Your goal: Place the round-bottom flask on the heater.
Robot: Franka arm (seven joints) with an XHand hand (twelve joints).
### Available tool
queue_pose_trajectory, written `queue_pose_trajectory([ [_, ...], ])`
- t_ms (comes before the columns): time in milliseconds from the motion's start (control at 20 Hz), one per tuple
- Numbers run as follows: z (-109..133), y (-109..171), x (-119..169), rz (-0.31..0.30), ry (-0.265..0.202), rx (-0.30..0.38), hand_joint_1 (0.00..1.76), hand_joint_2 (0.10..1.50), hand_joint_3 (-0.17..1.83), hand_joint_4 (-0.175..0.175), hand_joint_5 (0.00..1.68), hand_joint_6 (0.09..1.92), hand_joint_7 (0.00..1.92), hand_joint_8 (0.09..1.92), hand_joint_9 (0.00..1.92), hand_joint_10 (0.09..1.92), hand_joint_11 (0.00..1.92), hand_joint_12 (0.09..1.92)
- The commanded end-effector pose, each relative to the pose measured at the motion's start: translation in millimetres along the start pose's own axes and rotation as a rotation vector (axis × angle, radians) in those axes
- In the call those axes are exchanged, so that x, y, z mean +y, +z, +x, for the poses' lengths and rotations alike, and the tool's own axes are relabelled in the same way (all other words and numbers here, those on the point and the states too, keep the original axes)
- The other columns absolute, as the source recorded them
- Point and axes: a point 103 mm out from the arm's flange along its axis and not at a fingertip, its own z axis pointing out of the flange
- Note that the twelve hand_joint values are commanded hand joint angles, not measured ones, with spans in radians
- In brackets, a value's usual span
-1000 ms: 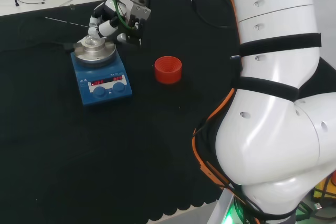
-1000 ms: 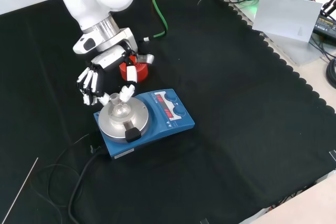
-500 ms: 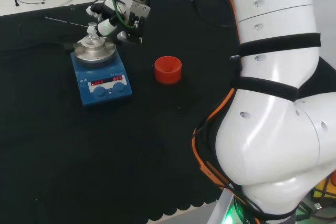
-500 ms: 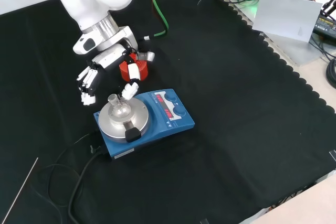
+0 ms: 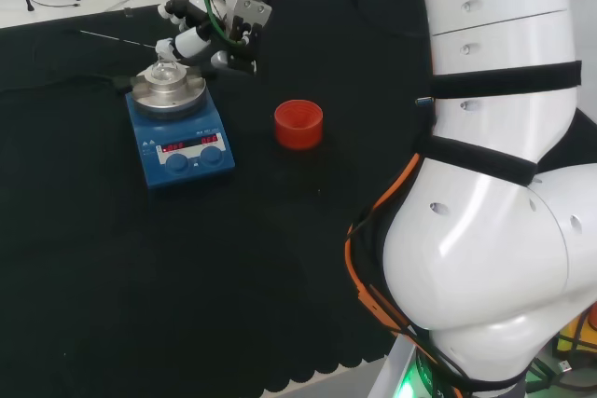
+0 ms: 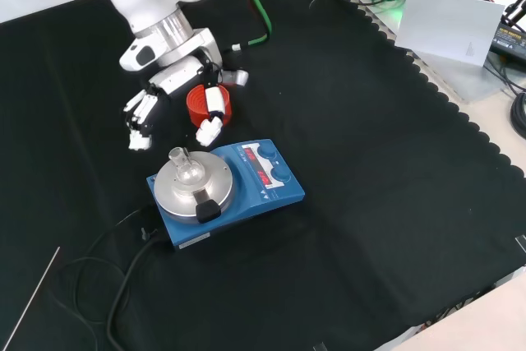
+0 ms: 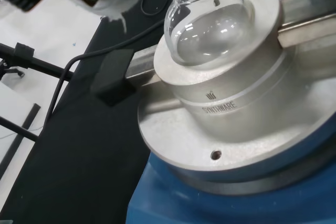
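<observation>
A clear round-bottom flask point(image 6: 183, 168) point(image 5: 165, 71) point(image 7: 207, 22) stands upright in the metal block on top of the blue heater point(image 6: 263, 191) point(image 5: 183, 151) point(image 7: 252, 129). The hand point(image 6: 177, 100) point(image 5: 201, 33) hangs open just beyond the heater, its fingers spread and apart from the flask. In the front view the hand sits above the flask's neck with a gap between them. Nothing is held.
A red ribbed ring stand point(image 6: 200, 101) point(image 5: 298, 124) sits on the cloth next to the heater, partly behind the thumb in the front view. The heater's black cable point(image 6: 123, 273) trails to the front left. A thin rod point(image 6: 29, 302) lies near the cloth's left edge.
The hand has let go of the flask and drawn back and up from the heater, its fingers opening. The flask stays seated on the heater.
</observation>
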Motion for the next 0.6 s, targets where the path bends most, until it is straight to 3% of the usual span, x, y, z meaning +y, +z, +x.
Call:
queue_pose_trajectory([
  [50, 10, -22, -29, -0.044, 0.042, -0.039, 0.82, 0.55, 0.69, 0.003, 0.36, 0.16, 0.26, 0.63, 0.46, 0.64, 0.06, 1.37],
  [600, 24, -33, -65, -0.077, 0.082, -0.06, 0.82, 0.55, 0.68, 0.003, 0.38, 0.13, 0.26, 0.64, 0.46, 0.64, 0.06, 1.38],
])
